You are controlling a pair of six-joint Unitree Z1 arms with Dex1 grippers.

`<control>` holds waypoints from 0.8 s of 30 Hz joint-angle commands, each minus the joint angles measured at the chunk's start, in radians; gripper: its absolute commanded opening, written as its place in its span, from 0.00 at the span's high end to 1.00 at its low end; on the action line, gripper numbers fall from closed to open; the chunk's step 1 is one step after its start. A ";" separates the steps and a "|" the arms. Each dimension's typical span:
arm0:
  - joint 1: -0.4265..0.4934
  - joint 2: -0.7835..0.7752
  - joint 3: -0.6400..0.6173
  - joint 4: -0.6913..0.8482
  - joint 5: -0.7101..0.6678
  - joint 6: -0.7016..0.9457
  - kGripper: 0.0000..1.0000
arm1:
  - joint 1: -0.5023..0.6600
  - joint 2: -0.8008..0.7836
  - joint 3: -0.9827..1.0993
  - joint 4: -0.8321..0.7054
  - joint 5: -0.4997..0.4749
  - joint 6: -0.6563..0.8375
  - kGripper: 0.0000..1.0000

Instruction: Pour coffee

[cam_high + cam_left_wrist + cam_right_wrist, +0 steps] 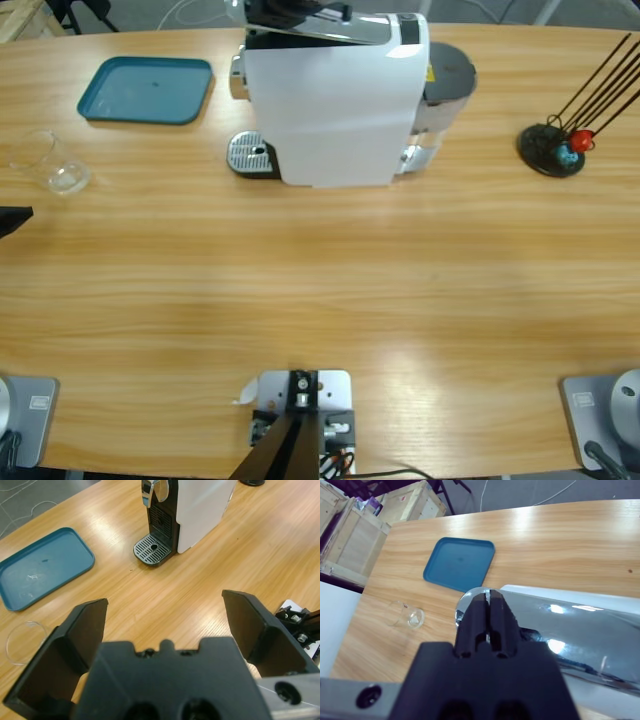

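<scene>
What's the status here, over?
Left pincer open, empty, above the table. Right pincer shut over the coffee machine lever. Tumbler upright, empty; drip tray bare.

The left arm's black two-jawed gripper [165,615] stood with its jaws spread wide apart and nothing between them, tilted down toward the tabletop from well above it. In the high view only a dark tip [14,219] of it showed at the left edge. The right arm's black two-jawed gripper [488,611] had its jaws pressed together, the tips meeting in a narrow line, and pointed downward from high above the table. In the high view it appeared at the top edge near the middle [295,12].
</scene>
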 commanded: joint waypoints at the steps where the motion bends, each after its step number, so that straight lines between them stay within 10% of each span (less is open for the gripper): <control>1: 0.006 0.017 -0.003 0.022 -0.011 -0.009 0.00 | 0.041 0.192 0.104 0.075 0.053 0.039 1.00; 13: 0.005 0.028 -0.029 0.052 0.011 -0.014 0.00 | 0.035 0.136 0.113 0.116 0.006 -0.016 1.00; 14: 0.005 0.025 -0.029 0.051 0.017 -0.014 0.00 | 0.035 0.098 0.105 0.114 -0.021 -0.057 0.77; 15: 0.006 0.023 -0.028 0.049 0.020 -0.014 0.00 | 0.035 0.055 0.097 0.108 -0.056 -0.113 0.17; 16: 0.007 0.020 -0.027 0.046 0.022 -0.014 0.00 | 0.035 0.003 0.091 0.092 -0.089 -0.176 0.01; 24: 0.007 -0.073 -0.014 0.047 0.088 -0.044 0.00 | 0.058 -0.355 -0.043 0.108 -0.084 -0.509 0.01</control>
